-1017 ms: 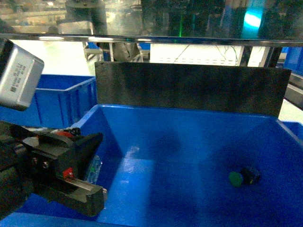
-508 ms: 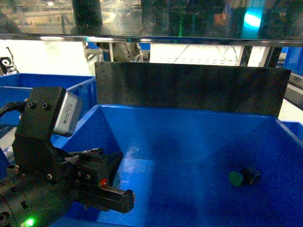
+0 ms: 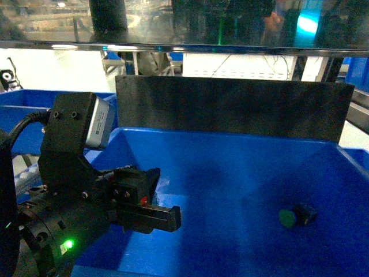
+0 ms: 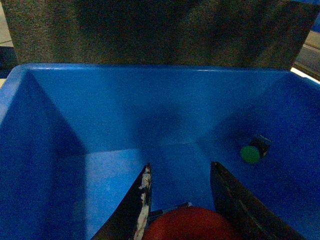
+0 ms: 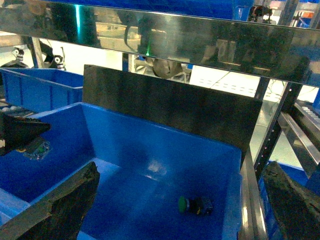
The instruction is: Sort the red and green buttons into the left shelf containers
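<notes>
A large blue container (image 3: 230,164) fills the middle of the head view. On its floor at the right lies the green button (image 3: 287,217) on its side, also shown as the green button (image 4: 250,153) and the green button (image 5: 192,205). My left gripper (image 3: 155,210) hangs over the container's left part, shut on the red button (image 4: 187,225); the red cap sits low between the fingers (image 4: 142,200). A red speck of that button (image 3: 143,201) shows in the head view. My right gripper (image 5: 182,167) is open and holds nothing, its fingers (image 5: 70,200) wide apart in front of the container.
A second blue container (image 3: 23,109) stands to the left. A dark board (image 3: 230,109) rises behind the middle container, under a shiny metal shelf edge (image 3: 184,49). A metal shelf post (image 5: 275,135) runs down the right side.
My left arm has swung right and forward, over the container's left part, still holding the red button. The green button has not moved.
</notes>
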Available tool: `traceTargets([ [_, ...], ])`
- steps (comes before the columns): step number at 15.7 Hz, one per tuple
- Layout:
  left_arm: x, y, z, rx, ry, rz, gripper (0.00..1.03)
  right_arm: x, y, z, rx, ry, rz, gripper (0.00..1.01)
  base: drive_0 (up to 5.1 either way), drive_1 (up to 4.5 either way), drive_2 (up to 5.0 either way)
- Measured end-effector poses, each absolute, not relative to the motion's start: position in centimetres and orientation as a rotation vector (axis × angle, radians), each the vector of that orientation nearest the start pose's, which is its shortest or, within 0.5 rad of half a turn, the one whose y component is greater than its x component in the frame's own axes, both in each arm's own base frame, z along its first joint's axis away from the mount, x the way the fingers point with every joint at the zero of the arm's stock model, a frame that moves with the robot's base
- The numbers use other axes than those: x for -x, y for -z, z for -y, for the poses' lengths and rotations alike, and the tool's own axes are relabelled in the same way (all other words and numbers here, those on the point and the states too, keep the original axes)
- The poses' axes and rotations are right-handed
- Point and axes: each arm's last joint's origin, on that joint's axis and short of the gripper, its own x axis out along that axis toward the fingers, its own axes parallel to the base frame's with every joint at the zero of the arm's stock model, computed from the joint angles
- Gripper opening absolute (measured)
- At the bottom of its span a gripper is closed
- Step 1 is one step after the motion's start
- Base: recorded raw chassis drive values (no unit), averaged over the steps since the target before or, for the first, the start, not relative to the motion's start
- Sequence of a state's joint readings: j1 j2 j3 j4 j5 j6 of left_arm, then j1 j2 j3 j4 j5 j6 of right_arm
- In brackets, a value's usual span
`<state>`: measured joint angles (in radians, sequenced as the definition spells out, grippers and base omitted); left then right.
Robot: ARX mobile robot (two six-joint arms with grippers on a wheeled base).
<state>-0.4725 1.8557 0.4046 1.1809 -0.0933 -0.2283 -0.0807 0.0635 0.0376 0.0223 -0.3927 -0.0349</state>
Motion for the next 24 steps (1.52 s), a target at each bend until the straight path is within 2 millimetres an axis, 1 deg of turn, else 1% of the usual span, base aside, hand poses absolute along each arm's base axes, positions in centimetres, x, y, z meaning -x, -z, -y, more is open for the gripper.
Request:
traceTargets([
  [1, -24.9, -9.5, 12.4, 0.15, 0.347, -0.309, 0.31, -9.8, -17.4, -0.3, 0.034, -0.312, 0.002, 0.98, 0.0, 0.0, 0.0],
  [2, -24.9, -9.5, 12.3, 0.153, 0.351, -0.314, 0.4, -9.8, -17.4, -0.3, 0.034, -0.312, 0.002, 0.98, 0.0, 0.0, 0.0],
  [4, -25.1, -9.7, 12.1, 0.165, 0.358, -0.315, 0.64, -9.8, -17.4, -0.3, 0.034, -0.312, 0.002, 0.98, 0.0, 0.0, 0.0],
  [5, -25.0, -10.2, 11.8, 0.175, 0.363, -0.298, 0.77, -9.8, -17.4, -0.3, 0.034, -0.312, 0.002, 0.98, 0.0, 0.0, 0.0],
  [7, -24.1, -10.9, 11.3, 0.199, 0.374, -0.274, 1.0, -9.8, -17.4, -0.3, 0.034, -0.312, 0.002, 0.98, 0.0, 0.0, 0.0],
  [8, -23.7, -11.1, 11.1, 0.198, 0.376, -0.271, 0.97, -9.8, -17.4, -0.3, 0.034, -0.312, 0.002, 0.98, 0.0, 0.0, 0.0],
  [9, -23.3, -11.3, 10.9, 0.192, 0.373, -0.276, 0.98, -9.8, -17.4, -0.3, 0.034, -0.312, 0.002, 0.98, 0.0, 0.0, 0.0],
  [11, -21.5, -12.2, 9.9, 0.17, 0.371, -0.255, 0.98, -9.8, -17.4, -0.3, 0.034, -0.312, 0.002, 0.98, 0.0, 0.0, 0.0],
  [12, -20.4, -12.6, 8.7, 0.151, 0.347, -0.249, 0.98, -9.8, -17.4, -0.3, 0.034, -0.312, 0.002, 0.98, 0.0, 0.0, 0.0],
  [13, -18.0, -12.9, 6.2, 0.139, 0.296, -0.268, 0.98, -9.8, -17.4, -0.3, 0.034, -0.312, 0.002, 0.98, 0.0, 0.0, 0.0],
  [14, -17.8, -13.1, 5.9, 0.142, 0.294, -0.267, 0.98, -9.8, -17.4, -0.3, 0.034, -0.312, 0.002, 0.98, 0.0, 0.0, 0.0],
  [15, -17.5, -13.8, 5.3, 0.145, 0.281, -0.248, 0.98, -9.8, -17.4, -0.3, 0.034, -0.312, 0.002, 0.98, 0.0, 0.0, 0.0],
  [17, -16.6, -16.0, 4.3, 0.15, 0.243, -0.165, 0.98, -9.8, -17.4, -0.3, 0.034, -0.312, 0.002, 0.98, 0.0, 0.0, 0.0],
  [18, -15.7, -17.4, 3.6, 0.141, 0.212, -0.109, 0.98, -9.8, -17.4, -0.3, 0.034, -0.312, 0.002, 0.98, 0.0, 0.0, 0.0],
  [19, -14.5, -19.1, 2.8, 0.135, 0.147, -0.036, 0.98, -9.8, -17.4, -0.3, 0.034, -0.312, 0.002, 0.98, 0.0, 0.0, 0.0],
  [20, -13.4, -20.0, 2.4, 0.123, 0.098, 0.009, 0.98, -9.8, -17.4, -0.3, 0.034, -0.312, 0.002, 0.98, 0.0, 0.0, 0.0],
  [21, -12.6, -20.8, 2.2, 0.117, 0.094, 0.081, 0.98, -9.8, -17.4, -0.3, 0.034, -0.312, 0.002, 0.98, 0.0, 0.0, 0.0],
  [22, -12.7, -21.0, 2.3, 0.11, 0.093, 0.076, 0.98, -9.8, -17.4, -0.3, 0.034, -0.312, 0.002, 0.98, 0.0, 0.0, 0.0],
  [23, -12.8, -20.8, 2.3, 0.107, 0.094, 0.062, 0.98, -9.8, -17.2, -0.3, 0.025, -0.238, -0.016, 0.92, 0.0, 0.0, 0.0],
  [24, -12.6, -20.5, 2.2, 0.064, 0.035, 0.004, 0.89, -9.8, -17.3, -0.4, 0.021, -0.125, -0.011, 0.79, 0.0, 0.0, 0.0],
])
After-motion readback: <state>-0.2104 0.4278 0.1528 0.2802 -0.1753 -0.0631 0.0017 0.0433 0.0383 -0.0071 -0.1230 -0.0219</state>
